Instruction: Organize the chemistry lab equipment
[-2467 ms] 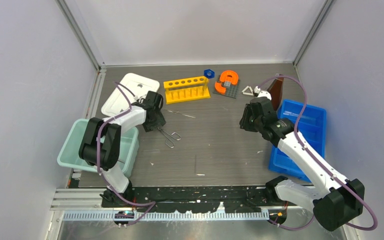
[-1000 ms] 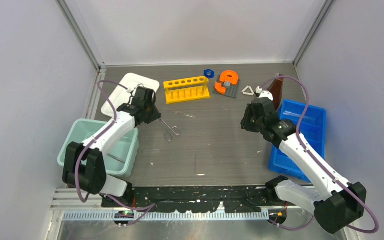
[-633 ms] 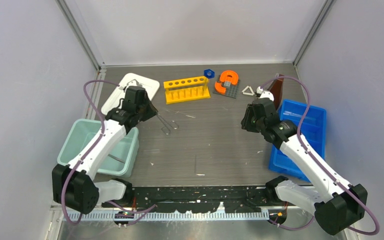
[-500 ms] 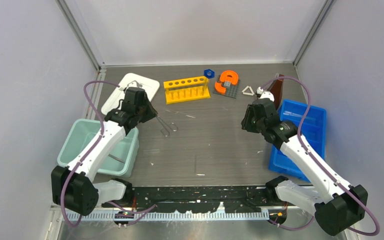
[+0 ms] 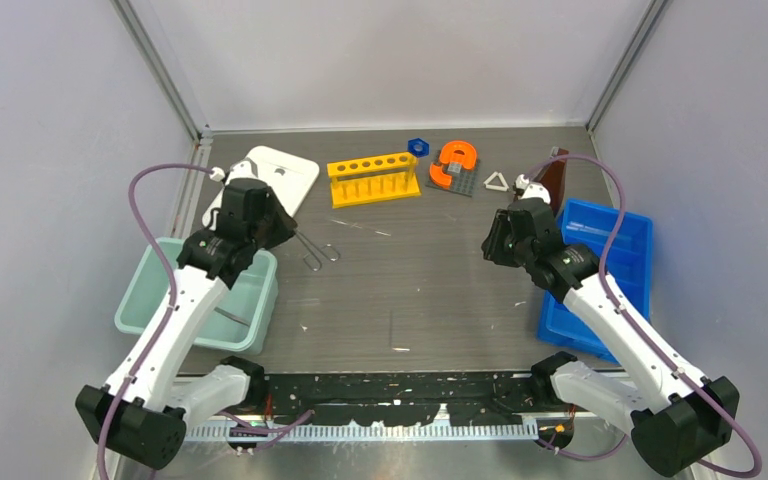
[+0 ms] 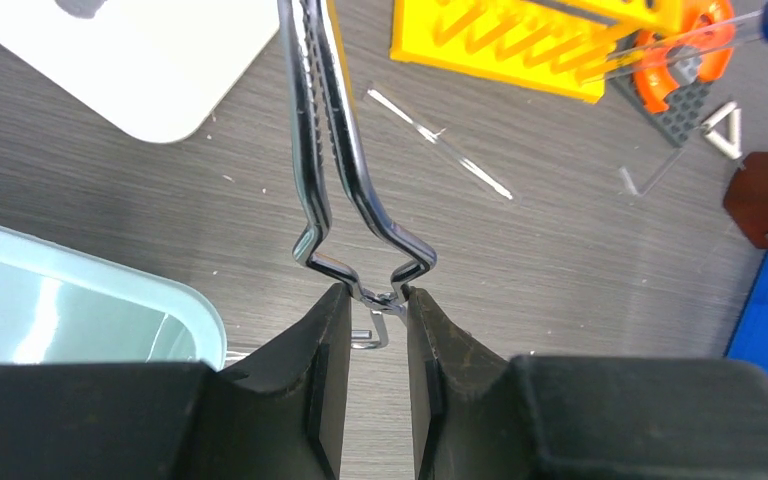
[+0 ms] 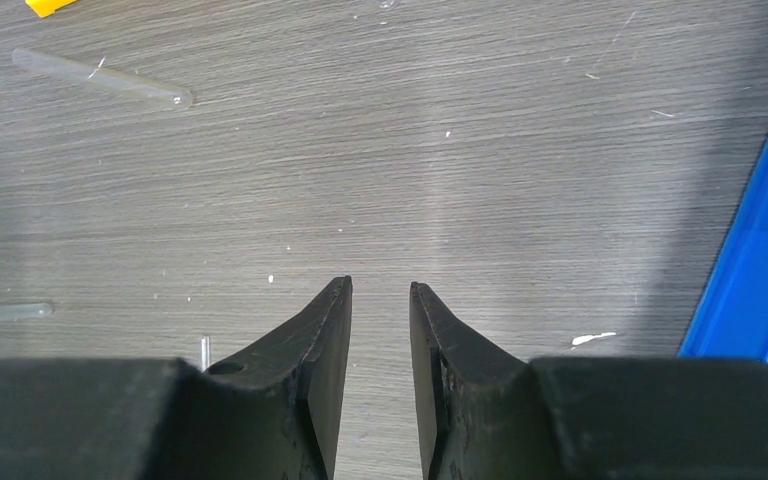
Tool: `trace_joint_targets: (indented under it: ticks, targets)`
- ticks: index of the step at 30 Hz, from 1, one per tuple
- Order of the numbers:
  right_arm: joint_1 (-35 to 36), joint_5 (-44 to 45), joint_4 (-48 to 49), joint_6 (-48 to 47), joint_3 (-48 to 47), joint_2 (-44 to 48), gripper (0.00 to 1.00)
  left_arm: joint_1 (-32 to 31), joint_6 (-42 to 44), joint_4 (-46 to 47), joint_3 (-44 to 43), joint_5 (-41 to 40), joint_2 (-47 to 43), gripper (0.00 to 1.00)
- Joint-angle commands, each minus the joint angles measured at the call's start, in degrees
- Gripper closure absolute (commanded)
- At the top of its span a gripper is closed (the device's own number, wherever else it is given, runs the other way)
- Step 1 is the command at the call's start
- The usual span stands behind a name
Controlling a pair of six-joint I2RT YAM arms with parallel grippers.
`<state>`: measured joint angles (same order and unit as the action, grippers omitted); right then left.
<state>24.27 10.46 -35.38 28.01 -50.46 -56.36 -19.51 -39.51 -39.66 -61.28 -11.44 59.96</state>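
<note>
Bins are sitting nearest on the surface [image 5: 410,290]: teal bin [image 5: 138,300] at near left, blue tray [image 5: 632,238] at near right.

Left tool [image 6: 370,300] is hanging just past the teal bin's far right corner. It is pinching the tongs [image 6: 330,150] by the end opposite their looped handles. Tongs are sticking out away from the tool, over open surface. Can't tell whether their loops are clearing the surface.

Right tool [image 7: 380,290] is hovering over bare surface just left of the blue tray, fingers slightly spread, nothing between them.

Rod [image 5: 360,228] is lying flat mid-surface, between tongs and rack [image 5: 372,178], apart from both.

Far row, left to right:
- rack
- hex piece [image 5: 418,146], behind the rack's right end
- orange horseshoe [image 5: 455,160]
- triangle [image 5: 497,181]
- brown block, standing at the blue tray's far left corner

Nothing is touching any of these.

Step in hand, my read: tongs are being carried to a container, probably the teal bin, since it is right beside the tool.

Next move is calling for bringing the left tool over the bin opening, getting the whole length of the tongs inside the rim line, then spreading the fingers.

Risk: tongs are long and springy, so they could be catching on the rim or ending up hanging over it.

Rod, rack, hex piece, triangle and brown block are all waiting, so the task is looking early.
</note>
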Motion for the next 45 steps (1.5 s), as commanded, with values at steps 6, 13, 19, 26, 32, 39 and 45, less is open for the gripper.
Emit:
trace_joint_targets:
  ticks: [6, 13, 19, 26, 32, 39, 45]
  targets:
    - [1.98, -19.09, 15.48, 3.87, 0.18, 0.95, 0.60, -0.09, 0.05, 1.48, -1.14, 10.83, -2.44, 1.00]
    - [12.24, -24.71, 35.56, 8.17, 0.13, -8.87, 0.50, -0.18, -0.97, 2.13, 0.10, 19.89, -0.81, 1.00]
    - [21.20, -25.25, 43.79, 8.96, -4.96, -21.80, 0.44, -0.18, -1.53, 2.72, 0.78, 23.52, -0.11, 1.00]
    - [24.80, -28.73, 48.23, 11.62, -9.22, -33.19, 0.43, -0.18, -1.12, 3.19, 1.80, 23.67, -0.05, 1.00]
    - [26.49, -30.99, 51.18, 14.58, -11.31, -39.06, 0.67, -0.18, -1.53, 4.46, 3.05, 23.57, 0.22, 1.00]
    - [27.34, -31.98, 57.73, 19.09, -11.47, -41.45, 0.99, -0.18, -4.75, 9.48, 7.09, 24.18, 0.21, 0.83]
    - [27.58, -29.44, 59.47, 19.83, -10.23, -40.81, 0.99, -0.18, -2.64, 10.96, 8.72, 22.93, 2.64, 0.62]
